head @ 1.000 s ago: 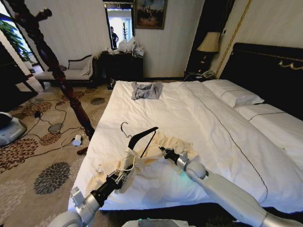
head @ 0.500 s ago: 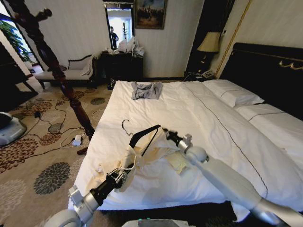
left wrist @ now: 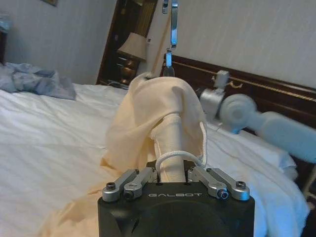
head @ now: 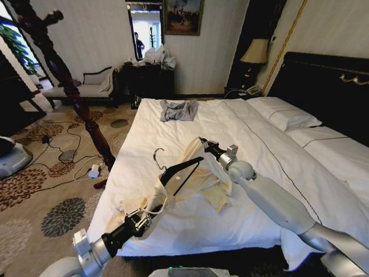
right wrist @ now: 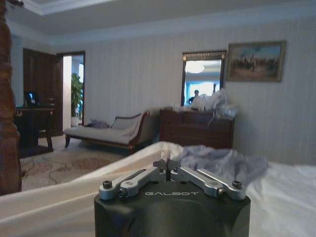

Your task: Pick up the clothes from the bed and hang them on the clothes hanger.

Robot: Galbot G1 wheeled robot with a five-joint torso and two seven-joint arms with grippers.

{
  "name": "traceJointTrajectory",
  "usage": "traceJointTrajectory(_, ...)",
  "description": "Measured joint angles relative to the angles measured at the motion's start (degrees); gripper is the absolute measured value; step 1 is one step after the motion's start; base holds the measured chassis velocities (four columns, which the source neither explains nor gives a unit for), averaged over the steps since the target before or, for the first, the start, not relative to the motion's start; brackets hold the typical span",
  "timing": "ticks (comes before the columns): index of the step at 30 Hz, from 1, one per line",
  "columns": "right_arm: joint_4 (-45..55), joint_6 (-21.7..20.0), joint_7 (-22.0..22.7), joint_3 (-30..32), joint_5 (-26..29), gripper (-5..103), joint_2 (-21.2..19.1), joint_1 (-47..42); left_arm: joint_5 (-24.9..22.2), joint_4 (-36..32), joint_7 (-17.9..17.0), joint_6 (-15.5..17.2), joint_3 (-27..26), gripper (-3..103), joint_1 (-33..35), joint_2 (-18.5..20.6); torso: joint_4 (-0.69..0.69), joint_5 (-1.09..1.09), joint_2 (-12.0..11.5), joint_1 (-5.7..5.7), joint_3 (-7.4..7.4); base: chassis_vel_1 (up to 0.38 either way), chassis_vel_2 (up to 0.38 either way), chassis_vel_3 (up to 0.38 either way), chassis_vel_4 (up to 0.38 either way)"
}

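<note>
Step in hand: threading the cream shirt (head: 199, 176) onto the hanger (head: 180, 170) above the bed's (head: 253, 144) near-left part. Left gripper (head: 143, 218) is clamping the shirt-wrapped hanger end; right gripper (head: 203, 141) is pinching fabric, lifting it far-side. Next move probably calls for drawing the shoulder over the hanger arm.

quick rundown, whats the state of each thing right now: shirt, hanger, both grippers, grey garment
cream shirt: lifted, draped over the hanger, tail trailing on the bed
hanger: tilted, held up
left gripper: shut on the hanger's shirt-covered end
right gripper: shut, pinching the shirt
grey garment: crumpled, lying on the bed
</note>
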Motion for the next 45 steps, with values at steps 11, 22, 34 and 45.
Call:
traceJointTrajectory(11,11.0,-1.1,2.3,3.4,2.1,0,-4.6,-3.0,-3.0,1.9,-4.9,3.0,3.3,20,-7.9,3.0,0.0,-0.01,0.0,0.0,0.0,0.0,0.0,0.0,0.0)
traceJointTrajectory(22,20.1,-3.5,5.2,5.4,7.2,0,-5.2,-4.2,-15.1,2.9,-8.2,6.2,6.5,20,-25.2,12.2,-0.01,0.0,0.0,0.0,0.0,0.0,0.0,0.0,0.0)
traceJointTrajectory(34,26.7,-5.1,8.0,8.9,13.8,0,-6.2,-3.5,-20.3,6.7,-9.0,7.5,10.7,20,-32.9,15.6,0.0,-0.01,0.0,0.0,0.0,0.0,0.0,0.0,0.0)
traceJointTrajectory(45,32.3,-6.4,10.1,7.5,18.9,0,-4.6,-3.0,-21.6,10.0,-10.2,7.5,16.5,20,-44.7,17.1,-0.01,-0.01,0.0,0.0,0.0,0.0,0.0,0.0,0.0)
